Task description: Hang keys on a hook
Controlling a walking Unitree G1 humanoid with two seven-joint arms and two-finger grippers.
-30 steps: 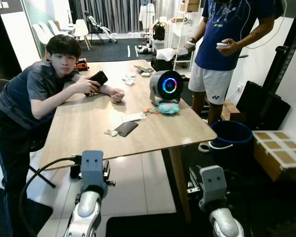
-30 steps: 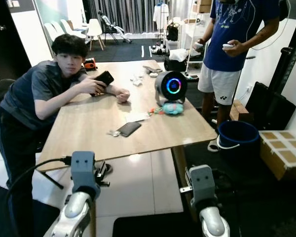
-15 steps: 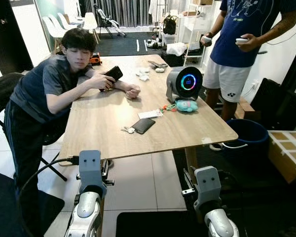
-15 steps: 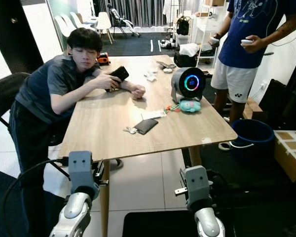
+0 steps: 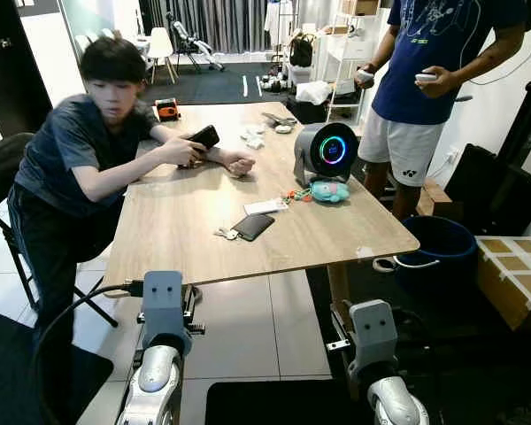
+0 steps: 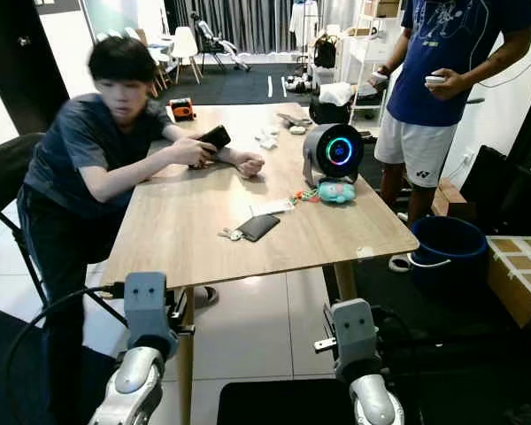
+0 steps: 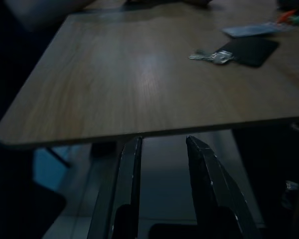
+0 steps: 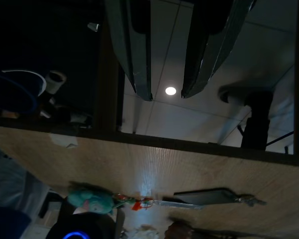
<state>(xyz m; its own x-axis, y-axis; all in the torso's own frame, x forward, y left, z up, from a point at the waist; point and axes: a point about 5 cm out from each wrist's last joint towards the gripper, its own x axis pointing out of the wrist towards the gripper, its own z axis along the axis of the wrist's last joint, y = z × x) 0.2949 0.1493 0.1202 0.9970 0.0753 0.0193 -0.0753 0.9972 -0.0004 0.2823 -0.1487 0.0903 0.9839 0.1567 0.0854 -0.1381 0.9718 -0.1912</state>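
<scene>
Here, from the head camera, a wooden table [image 5: 186, 221] stands ahead with the keys [image 5: 225, 234] lying near its front edge, touching the 9 o'clock end of a dark phone-like slab [image 5: 253, 226]; the keys are small and their shape is hard to read. At 1 o'clock from them sits a round speaker with a glowing ring [image 5: 325, 152], a teal plush toy [image 5: 328, 191] just before it and a white card [image 5: 265, 206] between toy and slab. A person standing bent over, blurred, leans on the table at 10 o'clock holding a phone; a standing person [image 5: 425, 80] at 2 o'clock is cut off at the top edge. A blue bucket [image 5: 436, 248] stands on the floor at 3 o'clock of the table; its contents cannot be made out. Both arms are low in front, short of the table. In the left wrist view, dim, the left gripper [image 7: 162, 149] has its two fingers a little apart with nothing between them, aimed at the table's near edge, keys [image 7: 209, 56] well beyond. In the right wrist view, very dark, the right gripper [image 8: 167, 92] likewise shows a narrow empty gap, with the table edge and the keys [image 8: 249, 200] beyond.
</scene>
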